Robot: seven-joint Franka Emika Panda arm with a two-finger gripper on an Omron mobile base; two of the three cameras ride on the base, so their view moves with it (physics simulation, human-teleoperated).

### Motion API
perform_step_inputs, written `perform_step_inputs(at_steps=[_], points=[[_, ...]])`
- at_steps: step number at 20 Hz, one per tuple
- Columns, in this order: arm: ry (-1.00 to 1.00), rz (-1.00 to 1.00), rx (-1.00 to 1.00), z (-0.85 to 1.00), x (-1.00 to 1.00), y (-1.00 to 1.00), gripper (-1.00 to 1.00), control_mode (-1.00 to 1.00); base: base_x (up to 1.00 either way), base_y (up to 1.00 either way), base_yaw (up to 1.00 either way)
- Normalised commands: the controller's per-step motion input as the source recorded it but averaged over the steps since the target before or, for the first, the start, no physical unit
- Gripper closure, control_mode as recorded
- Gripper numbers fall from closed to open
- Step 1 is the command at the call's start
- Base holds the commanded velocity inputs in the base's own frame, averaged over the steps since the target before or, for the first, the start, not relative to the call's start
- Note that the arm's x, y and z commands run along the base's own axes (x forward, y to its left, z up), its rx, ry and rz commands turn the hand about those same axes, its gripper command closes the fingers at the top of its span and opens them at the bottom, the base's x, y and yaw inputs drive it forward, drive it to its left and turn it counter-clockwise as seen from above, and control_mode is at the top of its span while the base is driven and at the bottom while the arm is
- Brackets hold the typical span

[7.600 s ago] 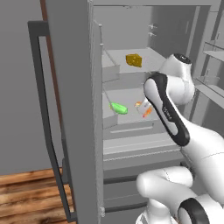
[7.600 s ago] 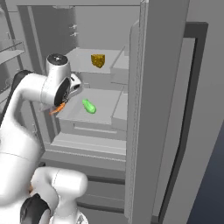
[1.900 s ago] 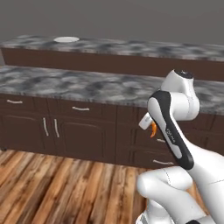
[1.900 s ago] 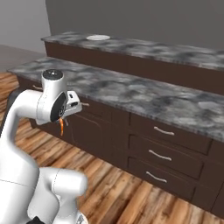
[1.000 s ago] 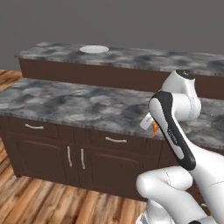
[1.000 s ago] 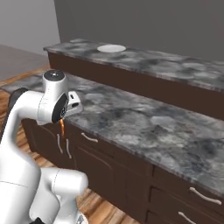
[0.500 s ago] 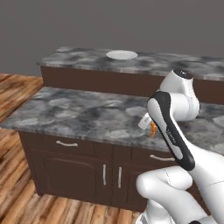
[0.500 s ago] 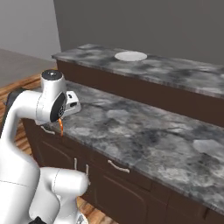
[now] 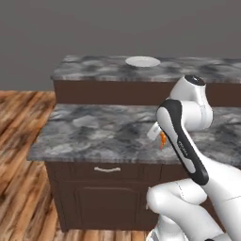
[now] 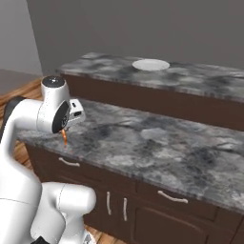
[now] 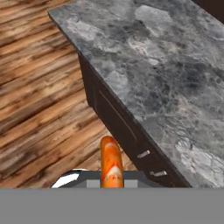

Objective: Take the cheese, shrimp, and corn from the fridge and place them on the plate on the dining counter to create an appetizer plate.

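1. Gripper [image 11: 111, 181] clamped on the shrimp [image 11: 111, 162], held above the drawer-fronted counter's [image 9: 103, 134] near edge.
2. Plate [image 9: 142, 61] sits on the dining counter [image 9: 89, 68] behind, well apart.

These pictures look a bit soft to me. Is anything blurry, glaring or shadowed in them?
Left base view: flat, even light with no glare; the white plate on the far counter looks soft-edged. Right base view: the same even light, and the marbled near counter looks smeared. Hand view: the shrimp in the gripper is fairly clear, while the wooden floor is slightly blurred.
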Motion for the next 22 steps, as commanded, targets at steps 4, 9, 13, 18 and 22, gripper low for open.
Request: perform_step_inputs(at_steps=[4,9,13,18,22], points=[[0.0,0.0,0.0,0.0,0.0,0.0,1.0,1.0,0.17,1.0,-0.4],[0.0,0.0,0.0,0.0,0.0,0.0,1.0,1.0,0.07,1.0,-0.39],[0.0,0.0,0.0,0.0,0.0,0.0,1.0,1.0,0.0,1.0,-0.39],[0.0,0.0,0.0,0.0,0.0,0.0,1.0,1.0,0.0,1.0,-0.39],[0.0,0.0,0.0,0.0,0.0,0.0,1.0,1.0,0.01,1.0,-0.39]])
